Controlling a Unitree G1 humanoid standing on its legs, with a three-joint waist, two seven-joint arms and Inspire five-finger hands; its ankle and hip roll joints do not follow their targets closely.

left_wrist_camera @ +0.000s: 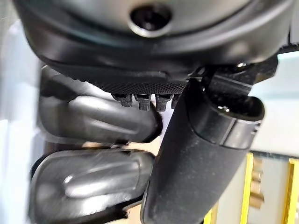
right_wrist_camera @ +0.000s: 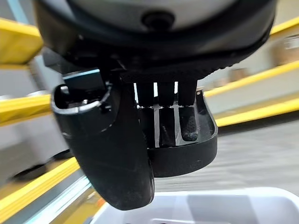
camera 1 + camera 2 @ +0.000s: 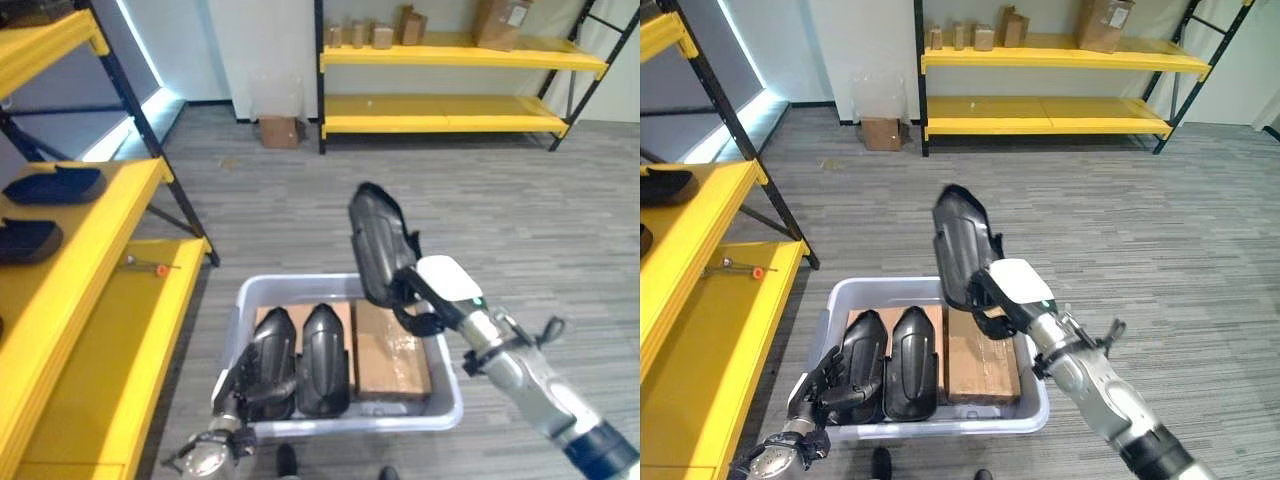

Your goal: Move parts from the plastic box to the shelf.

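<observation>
My right hand pinches a part clear above the box, freeing it for the shelf at 9 o'clock; left hand is open over another part.

- Eye views: head-mounted, angled down; both share the box and far shelf.
- Wrist views: very close, along each hand, over the parts.

Glossy black plastic parts; translucent plastic box; matt cardboard, probably.
</observation>
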